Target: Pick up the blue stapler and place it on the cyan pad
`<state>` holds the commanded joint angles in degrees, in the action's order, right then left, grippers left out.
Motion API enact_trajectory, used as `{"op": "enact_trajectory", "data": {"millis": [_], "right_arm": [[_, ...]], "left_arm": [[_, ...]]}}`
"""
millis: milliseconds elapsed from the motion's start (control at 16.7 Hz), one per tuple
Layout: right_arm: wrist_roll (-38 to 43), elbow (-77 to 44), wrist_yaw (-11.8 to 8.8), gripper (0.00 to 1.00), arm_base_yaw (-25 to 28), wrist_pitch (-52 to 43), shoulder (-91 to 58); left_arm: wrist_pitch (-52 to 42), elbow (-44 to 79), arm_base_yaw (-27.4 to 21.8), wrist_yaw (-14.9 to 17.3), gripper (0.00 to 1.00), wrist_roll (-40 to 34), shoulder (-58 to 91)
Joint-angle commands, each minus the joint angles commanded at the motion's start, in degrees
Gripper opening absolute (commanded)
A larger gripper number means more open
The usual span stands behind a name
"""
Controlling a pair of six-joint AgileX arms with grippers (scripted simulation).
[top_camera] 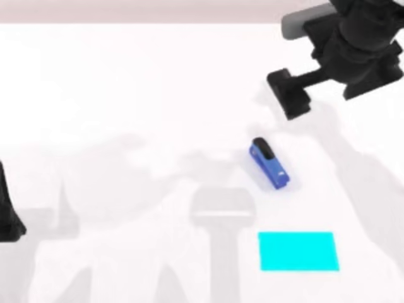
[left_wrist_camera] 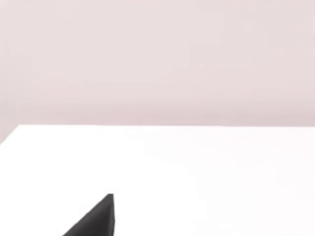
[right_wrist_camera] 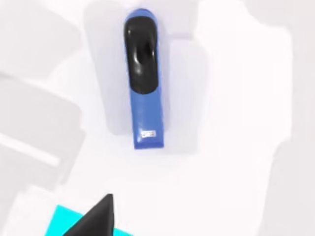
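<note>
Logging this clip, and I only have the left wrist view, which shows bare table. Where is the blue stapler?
Observer: The blue stapler lies flat on the table, right of centre in the top view, with nothing gripping it.
Operator: Is it on the pad yet?
Observer: No. The cyan pad is bare and lies lower in the top view, with a gap of table between the two.
Operator: Which arm is going for it?
Observer: The right tool is above the table just beyond the stapler's black-capped end, not touching it. The left arm sits parked at the left edge.
</note>
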<state>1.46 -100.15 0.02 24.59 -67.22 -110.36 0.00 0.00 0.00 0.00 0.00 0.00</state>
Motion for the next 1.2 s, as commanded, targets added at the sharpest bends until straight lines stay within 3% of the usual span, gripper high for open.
{"op": "enact_trajectory", "data": {"millis": [240,480,900,1200], "right_arm": [[0.24,-14.87,-0.03,1.0,3.44,-8.8,-14.74],[0.38,-22.18,0.03,1.0,5.06,-12.83,-21.74],[0.3,-21.54,0.03,1.0,4.95,-12.02,-22.12],[0.42,-11.96,0.05,1.0,5.15,-0.41,-23.68]], "left_arm": [[0.0,0.0,0.0,0.0,1.0,0.0,0.0],[0.0,0.0,0.0,0.0,1.0,0.0,0.0],[0.0,0.0,0.0,0.0,1.0,0.0,0.0],[0.0,0.0,0.0,0.0,1.0,0.0,0.0]]}}
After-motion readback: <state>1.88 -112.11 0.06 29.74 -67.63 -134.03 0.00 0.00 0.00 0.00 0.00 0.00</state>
